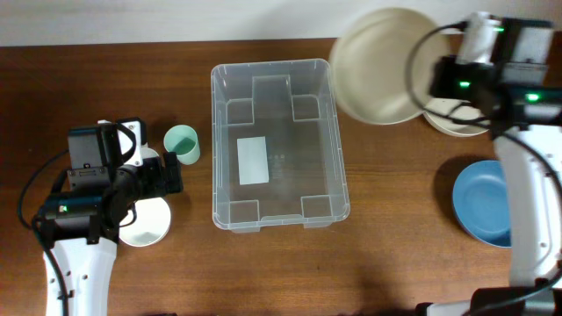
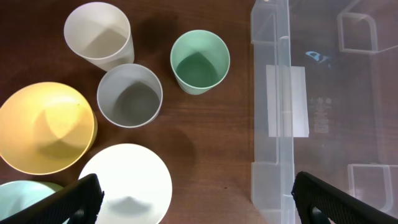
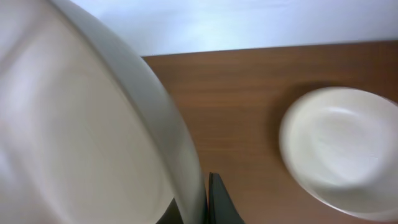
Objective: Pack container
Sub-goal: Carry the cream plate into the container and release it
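The clear container [image 1: 307,158] stands empty mid-table, a white label on its floor; its left wall fills the right of the left wrist view [image 2: 336,93]. My right gripper [image 1: 428,83] is shut on the rim of a large cream bowl [image 1: 382,66], held tilted in the air just beyond the container's far right corner. In the right wrist view that bowl [image 3: 74,124] covers the left half, its rim pinched at the gripper [image 3: 205,202]. My left gripper [image 1: 171,175] hovers open left of the container, nothing between its fingers [image 2: 81,199].
A second cream bowl [image 1: 457,123] [image 3: 342,149] lies under the right arm; a blue bowl [image 1: 483,204] sits nearer right. Left of the container: green cup [image 2: 199,61], grey cup [image 2: 129,94], cream cup [image 2: 98,34], yellow bowl [image 2: 46,127], white bowl [image 2: 127,183].
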Controlling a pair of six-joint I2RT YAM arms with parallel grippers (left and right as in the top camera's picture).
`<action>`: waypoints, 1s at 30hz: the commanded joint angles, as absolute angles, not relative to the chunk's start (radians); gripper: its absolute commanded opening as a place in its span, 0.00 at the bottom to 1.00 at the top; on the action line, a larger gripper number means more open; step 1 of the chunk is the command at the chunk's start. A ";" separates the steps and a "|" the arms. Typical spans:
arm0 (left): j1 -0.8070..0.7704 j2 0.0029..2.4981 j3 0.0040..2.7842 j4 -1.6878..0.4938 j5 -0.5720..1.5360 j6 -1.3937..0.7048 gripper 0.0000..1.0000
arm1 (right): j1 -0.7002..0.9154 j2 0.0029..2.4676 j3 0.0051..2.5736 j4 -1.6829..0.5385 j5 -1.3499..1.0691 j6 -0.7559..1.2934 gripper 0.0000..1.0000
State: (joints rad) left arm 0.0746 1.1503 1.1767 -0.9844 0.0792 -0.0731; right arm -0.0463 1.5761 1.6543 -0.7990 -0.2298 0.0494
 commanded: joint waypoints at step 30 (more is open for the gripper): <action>0.077 1.150 1.200 -0.984 0.090 -0.082 0.99 | 0.426 2.032 1.670 -0.547 0.023 -0.030 0.23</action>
